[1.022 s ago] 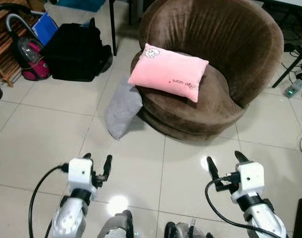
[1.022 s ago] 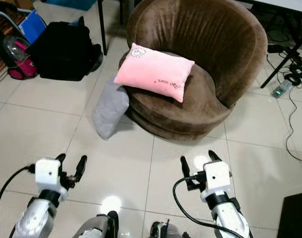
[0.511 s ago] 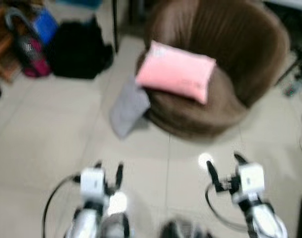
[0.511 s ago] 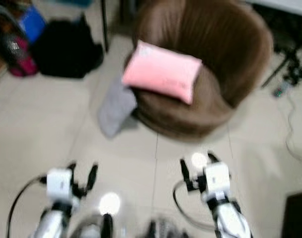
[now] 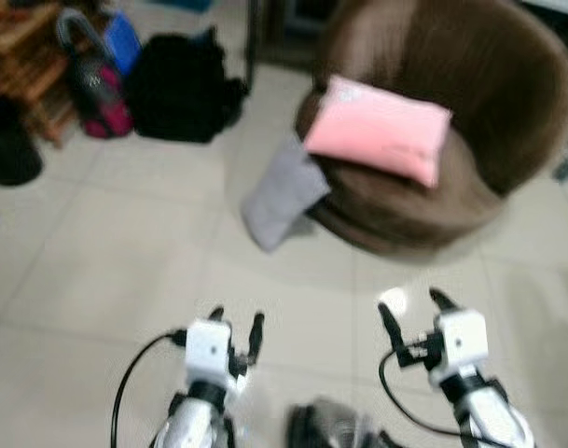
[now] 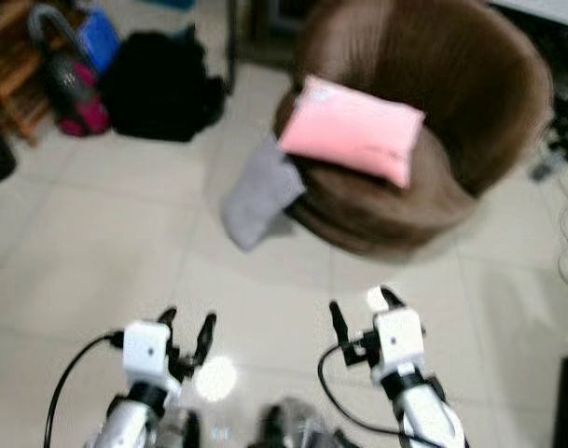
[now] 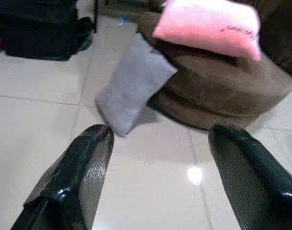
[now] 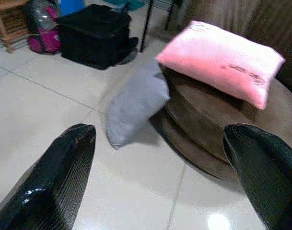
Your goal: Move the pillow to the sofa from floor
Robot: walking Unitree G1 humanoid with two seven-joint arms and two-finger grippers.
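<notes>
Left gripper is raised low before the robot, fingers spread and empty. Ahead of its jaws, well apart, the soft grey fabric pillow stands on the glossy tiled floor, leaning against the base of the round brown upholstered sofa. A pink rectangular cushion lies on the seat beyond. The grey pillow appears light, limp and compressible; pinching its upper edge or a corner seems best. Right gripper is held level alongside, jaws likewise parted and empty, pillow ahead and to their left.
</notes>
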